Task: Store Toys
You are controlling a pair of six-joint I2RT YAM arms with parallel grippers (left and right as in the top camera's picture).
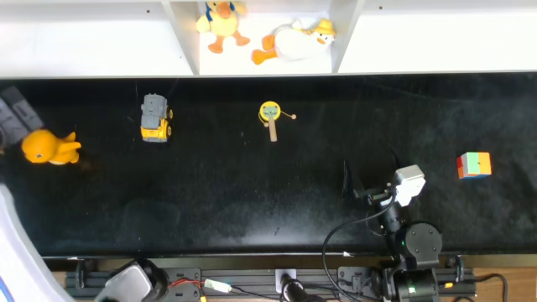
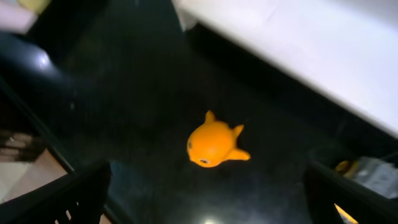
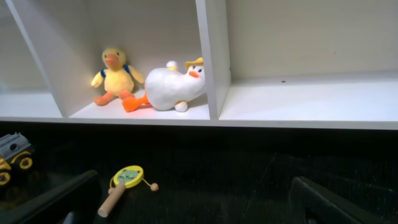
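Observation:
An orange round toy (image 1: 49, 148) lies on the black table (image 1: 252, 201) at the far left. In the left wrist view my left gripper (image 2: 205, 196) hangs open above the orange toy (image 2: 214, 144), which sits between and ahead of the wide-spread fingers. A yellow and grey toy truck (image 1: 155, 117), a small rattle drum (image 1: 270, 114) and a colour cube (image 1: 474, 165) are spread over the table. My right gripper (image 1: 351, 183) stands open and empty low at the front right, facing the shelf. A yellow duck plush (image 1: 221, 21) and a white goose plush (image 1: 295, 40) lie in the shelf's middle compartment.
A white shelf (image 1: 101, 50) with upright dividers runs along the table's far edge; its left and right compartments (image 3: 311, 99) are bare. Cables and the arm bases line the front edge (image 1: 277, 281).

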